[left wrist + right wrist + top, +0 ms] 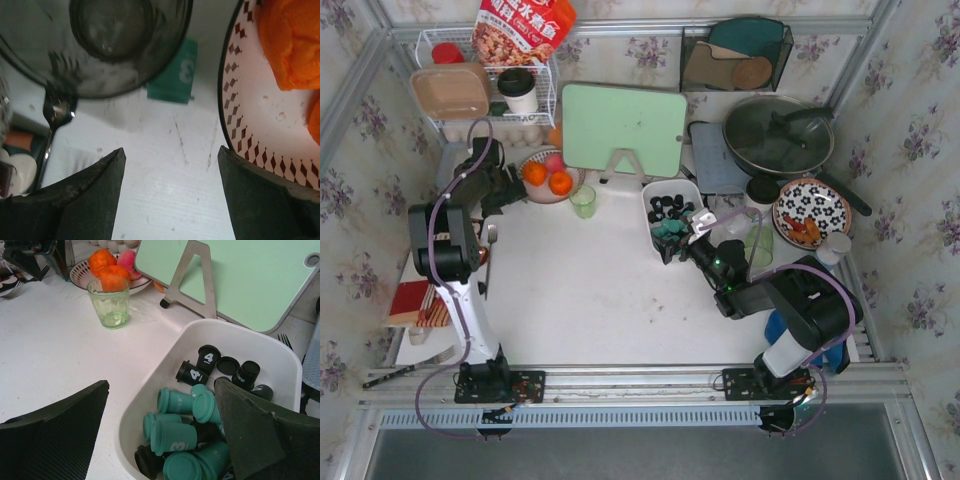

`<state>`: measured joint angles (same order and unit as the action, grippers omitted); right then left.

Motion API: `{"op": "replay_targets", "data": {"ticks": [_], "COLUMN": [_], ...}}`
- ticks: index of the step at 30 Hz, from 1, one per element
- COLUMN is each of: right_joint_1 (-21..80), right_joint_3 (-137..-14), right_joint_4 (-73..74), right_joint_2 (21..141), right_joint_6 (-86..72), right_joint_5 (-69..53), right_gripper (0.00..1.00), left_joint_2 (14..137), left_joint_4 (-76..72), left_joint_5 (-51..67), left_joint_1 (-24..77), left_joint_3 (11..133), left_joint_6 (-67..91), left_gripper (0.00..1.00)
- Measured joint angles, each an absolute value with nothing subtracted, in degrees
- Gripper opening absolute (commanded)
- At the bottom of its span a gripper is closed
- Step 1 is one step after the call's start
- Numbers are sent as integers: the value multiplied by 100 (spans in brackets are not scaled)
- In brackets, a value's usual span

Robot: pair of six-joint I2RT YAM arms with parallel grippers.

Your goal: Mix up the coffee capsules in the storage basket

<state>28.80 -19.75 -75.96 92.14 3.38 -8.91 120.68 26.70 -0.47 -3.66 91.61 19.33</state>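
Observation:
The white storage basket (651,199) stands mid-table and also shows in the right wrist view (150,385). Teal coffee capsules (182,435) lie heaped at its near end, and black coffee capsules (200,367) marked 4 lie at its far end. My right gripper (161,384) is open and empty. It straddles the basket's near left wall, with one finger outside and one over the capsules; in the top view it (675,243) is at the basket's near end. My left gripper (171,150) is open and empty over bare table, next to a patterned plate (240,135).
A teal piece marked 3 (177,75) lies partly behind a dark glass (115,40), with a fork (55,115) beside it. The plate of oranges (548,180), a green glass (583,200) and an upright green board (623,130) stand left of the basket. A pan (778,135) and a flowered plate (810,210) stand to its right.

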Motion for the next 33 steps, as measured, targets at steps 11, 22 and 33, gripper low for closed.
{"op": "replay_targets", "data": {"ticks": [11, 22, 33], "right_joint_1": [2847, 2840, 2838], "right_joint_3": [-1986, -2016, -2027], "right_joint_4": [-7594, -7599, -7599], "right_joint_2": [9310, 9371, 9373], "right_joint_6": [360, 349, 340], "right_joint_5": [-899, -1107, -1253], "right_gripper": [95, 100, 100], "left_joint_2": [12779, 13135, 13472], "left_joint_4": [3159, 3350, 3588], "left_joint_5": [-189, -467, -397], "left_joint_1": [-416, -530, -530], "left_joint_3": [10261, 10707, 11220], "left_joint_6": [1940, 1977, 1872], "left_gripper": [65, 63, 30]}}
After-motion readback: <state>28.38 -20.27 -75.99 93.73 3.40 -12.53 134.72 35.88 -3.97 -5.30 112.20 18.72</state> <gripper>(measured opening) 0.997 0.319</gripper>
